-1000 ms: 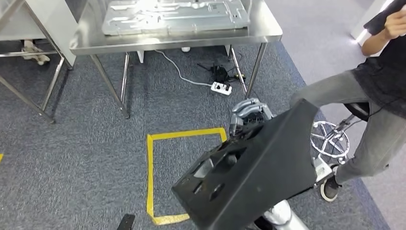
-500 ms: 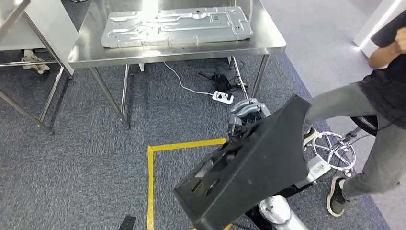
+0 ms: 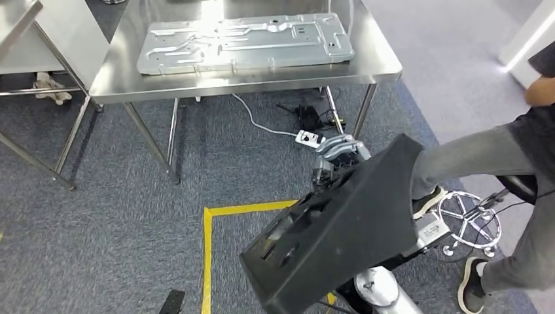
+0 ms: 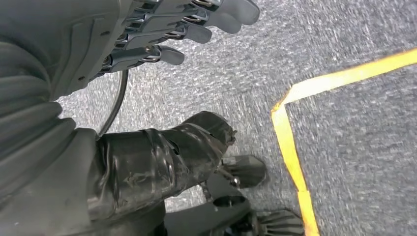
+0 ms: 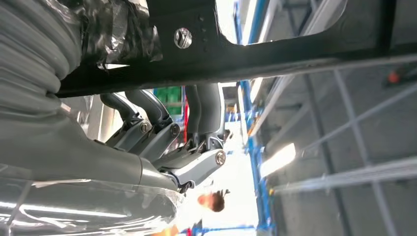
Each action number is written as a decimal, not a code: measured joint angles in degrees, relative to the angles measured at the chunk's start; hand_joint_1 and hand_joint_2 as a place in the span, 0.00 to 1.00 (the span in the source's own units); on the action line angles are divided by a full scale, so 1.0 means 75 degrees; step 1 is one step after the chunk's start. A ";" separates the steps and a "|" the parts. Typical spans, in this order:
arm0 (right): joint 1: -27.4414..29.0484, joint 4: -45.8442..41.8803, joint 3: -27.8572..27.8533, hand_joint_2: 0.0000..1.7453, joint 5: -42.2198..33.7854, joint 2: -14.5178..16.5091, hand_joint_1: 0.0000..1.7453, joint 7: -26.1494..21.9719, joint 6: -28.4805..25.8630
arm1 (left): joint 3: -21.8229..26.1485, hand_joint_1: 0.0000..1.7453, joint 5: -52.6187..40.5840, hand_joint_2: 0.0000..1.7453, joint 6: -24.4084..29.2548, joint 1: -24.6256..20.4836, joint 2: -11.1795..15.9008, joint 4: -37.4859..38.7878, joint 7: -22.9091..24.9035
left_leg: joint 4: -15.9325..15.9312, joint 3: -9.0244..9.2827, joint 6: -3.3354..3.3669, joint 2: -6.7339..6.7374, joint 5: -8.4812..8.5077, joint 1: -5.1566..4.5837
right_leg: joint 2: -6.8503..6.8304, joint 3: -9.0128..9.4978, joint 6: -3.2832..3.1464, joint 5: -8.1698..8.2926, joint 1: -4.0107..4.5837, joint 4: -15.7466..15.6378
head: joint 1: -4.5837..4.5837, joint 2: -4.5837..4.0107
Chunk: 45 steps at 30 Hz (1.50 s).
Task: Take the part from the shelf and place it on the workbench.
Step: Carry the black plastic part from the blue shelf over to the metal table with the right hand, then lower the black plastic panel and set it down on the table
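Note:
A large black molded part (image 3: 347,229) hangs tilted in front of me, low and right of centre in the head view. My right hand (image 3: 336,161) grips its upper edge, and in the right wrist view the fingers (image 5: 196,113) curl under the black part (image 5: 305,46). The steel workbench (image 3: 376,64) stands ahead at the top of the head view, a short way beyond the part. My left hand (image 4: 162,29) hangs over the grey carpet with its fingers apart and nothing in it.
A silver stamped metal plate (image 3: 242,40) lies on the workbench. A person (image 3: 510,163) sits at the right on a stool. A power strip (image 3: 306,137) and cables lie under the bench, yellow floor tape in front of it. Another steel frame (image 3: 65,131) stands left.
The whole view has shifted as the camera moved: the workbench now shows more fully and lower in the picture. The person is still at the right. My right hand still holds the part.

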 joint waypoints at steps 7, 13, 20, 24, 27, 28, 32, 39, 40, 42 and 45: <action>-0.0024 0.0002 0.0002 1.00 0.0027 0.0002 1.00 0.0040 -0.0008 | 0.0000 0.00 0.0000 1.00 -0.0001 0.0004 -0.0004 0.0000 -0.0001 | 0.2021 -0.1236 -0.0143 0.0053 -0.0708 0.0010 | -0.0009 0.0479 -0.0216 -0.0320 0.0038 -0.0051 | -0.0024 0.0000; -0.0022 0.0017 0.0004 1.00 0.0034 0.0000 1.00 0.0050 -0.0009 | 0.0000 0.00 0.0001 1.00 0.0004 0.0029 0.0034 0.0002 -0.0001 | 0.0367 -0.1058 0.0216 0.0042 0.0539 -0.0180 | 0.0032 0.0982 -0.0162 -0.0708 0.0112 -0.0079 | 0.0002 0.0000; -0.0023 0.0024 0.0005 1.00 0.0031 -0.0001 1.00 0.0047 -0.0024 | -0.0002 0.00 0.0001 1.00 0.0001 0.0024 0.0027 0.0003 -0.0002 | -0.0054 -0.0477 0.0420 0.0036 0.0655 -0.0134 | 0.0037 0.0506 0.0108 -0.1231 0.0052 0.1222 | 0.0035 0.0000; 0.0009 0.0027 0.0005 1.00 -0.0004 -0.0001 1.00 0.0036 -0.0041 | -0.0002 0.00 0.0002 1.00 0.0002 0.0027 0.0030 0.0003 -0.0001 | -0.0051 -0.0351 0.0380 0.0022 0.0506 -0.0092 | 0.0033 -0.0202 0.0259 -0.1423 -0.0069 0.1878 | 0.0031 0.0000; 0.0016 0.0033 0.0004 1.00 -0.0067 -0.0001 1.00 0.0002 -0.0031 | -0.0002 0.00 0.0002 1.00 -0.0001 0.0043 0.0021 0.0003 -0.0001 | -0.0022 -0.0116 0.0262 -0.0013 0.0295 -0.0019 | 0.0031 0.0000 0.0332 -0.0464 -0.0145 0.0686 | 0.0049 0.0000; 0.0019 0.0037 0.0002 1.00 -0.0085 -0.0001 1.00 -0.0010 -0.0029 | -0.0002 0.00 0.0002 1.00 -0.0001 0.0037 0.0018 0.0003 -0.0002 | -0.0002 -0.0068 0.0206 -0.0028 0.0225 -0.0006 | 0.0029 0.0075 0.0313 -0.0253 -0.0142 0.0316 | 0.0065 0.0000; 0.0037 0.0037 -0.0009 1.00 -0.0130 -0.0001 1.00 -0.0056 0.0031 | -0.0002 0.00 0.0002 1.00 0.0001 0.0018 0.0018 0.0003 0.0000 | 0.0106 -0.0061 -0.0013 -0.0036 0.0118 0.0000 | 0.0043 0.0202 0.0084 -0.0105 -0.0110 -0.0005 | 0.0080 0.0000; 0.0027 0.0022 -0.0012 1.00 -0.0159 0.0005 1.00 -0.0076 0.0093 | -0.0003 0.00 0.0001 1.00 0.0001 0.0014 0.0009 0.0003 0.0000 | 0.2103 -0.1541 -0.0174 0.0037 -0.0464 0.0029 | 0.0030 0.0670 -0.0099 -0.0383 -0.0083 -0.0148 | 0.0042 0.0000; 0.0027 0.0023 -0.0012 1.00 -0.0163 0.0006 1.00 -0.0076 0.0095 | -0.0003 0.00 0.0001 1.00 0.0002 0.0026 0.0008 0.0003 0.0001 | 0.1941 -0.1603 -0.0168 0.0038 -0.0347 0.0029 | 0.0040 0.0762 -0.0100 -0.0450 -0.0072 -0.0149 | 0.0041 0.0000; 0.0027 0.0023 -0.0012 1.00 -0.0181 0.0007 1.00 -0.0076 0.0100 | -0.0003 0.00 0.0001 1.00 0.0004 0.0040 0.0009 0.0003 0.0001 | 0.1084 -0.1450 -0.0089 0.0042 0.0360 0.0027 | 0.0050 0.0943 -0.0081 -0.0591 -0.0055 -0.0157 | 0.0042 0.0000; 0.0037 0.0028 -0.0012 1.00 -0.0274 0.0007 1.00 -0.0068 0.0149 | -0.0003 0.00 0.0001 1.00 0.0005 0.0052 0.0018 0.0003 0.0012 | 0.0229 -0.1222 0.0043 0.0049 0.0955 -0.0046 | 0.0077 0.1121 0.0040 -0.0774 -0.0036 -0.0134 | 0.0049 0.0000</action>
